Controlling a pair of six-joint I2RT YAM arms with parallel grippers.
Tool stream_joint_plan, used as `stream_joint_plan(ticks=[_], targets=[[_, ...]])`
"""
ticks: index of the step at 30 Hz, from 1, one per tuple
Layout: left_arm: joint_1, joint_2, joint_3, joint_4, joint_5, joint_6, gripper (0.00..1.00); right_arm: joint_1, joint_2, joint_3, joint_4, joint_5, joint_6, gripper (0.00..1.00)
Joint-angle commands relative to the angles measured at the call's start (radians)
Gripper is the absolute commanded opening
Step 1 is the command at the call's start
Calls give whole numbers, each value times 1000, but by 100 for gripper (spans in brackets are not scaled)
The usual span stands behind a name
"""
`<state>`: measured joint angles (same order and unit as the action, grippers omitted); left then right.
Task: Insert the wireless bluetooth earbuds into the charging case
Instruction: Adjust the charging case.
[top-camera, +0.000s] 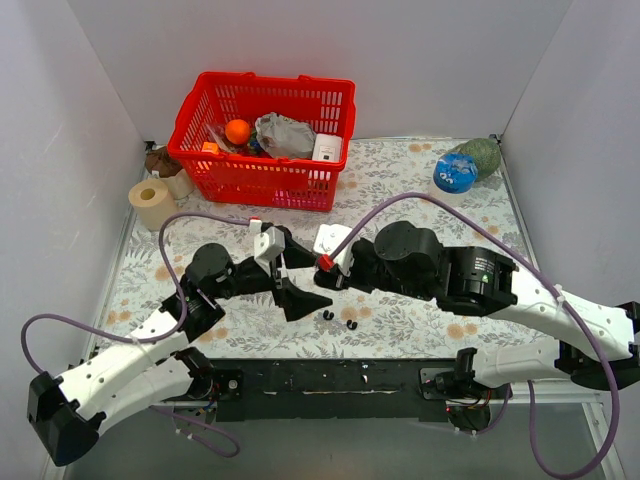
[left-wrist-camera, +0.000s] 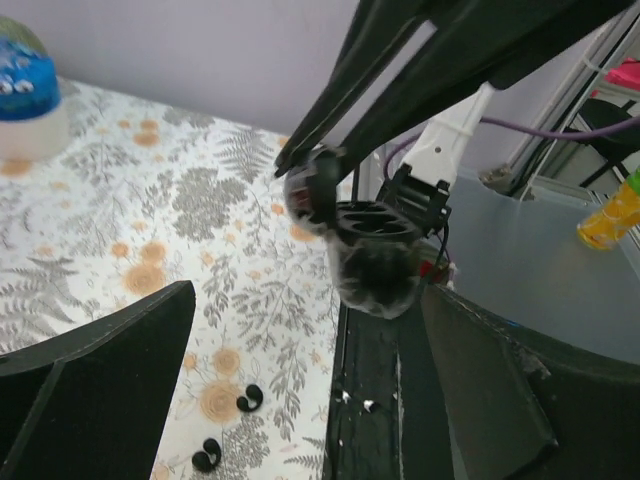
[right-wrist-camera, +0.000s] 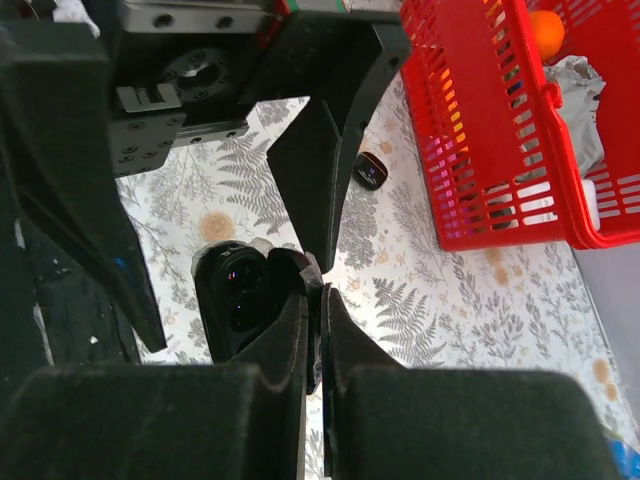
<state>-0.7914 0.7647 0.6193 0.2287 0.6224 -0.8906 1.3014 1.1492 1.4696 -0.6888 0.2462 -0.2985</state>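
Two tiny black earbuds lie on the floral cloth near the front edge; in the left wrist view they show at the lower left. The black charging case hangs in the air with its lid open and its wells empty. My right gripper is shut on that lid, with the case body to its left. My left gripper is open and empty, with one finger on each side of the case and apart from it.
A red basket with loose items stands at the back. A paper roll is at the far left, and a white tub with a blue top and a green object are at the back right. A small black item lies near the basket. A black rail runs along the near edge.
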Motion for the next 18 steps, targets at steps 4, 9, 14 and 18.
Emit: stream_joint_plan(ticks=[4, 9, 14, 18], targets=[[29, 114, 92, -40, 148, -2, 98, 56, 4, -14, 37, 168, -36, 1], [29, 90, 73, 7, 119, -21, 95, 67, -3, -52, 89, 217, -27, 1], [29, 81, 60, 27, 106, -34, 93, 73, -3, -63, 117, 225, -14, 1], [29, 93, 48, 44, 114, -33, 79, 76, 3, -58, 126, 225, -10, 1]])
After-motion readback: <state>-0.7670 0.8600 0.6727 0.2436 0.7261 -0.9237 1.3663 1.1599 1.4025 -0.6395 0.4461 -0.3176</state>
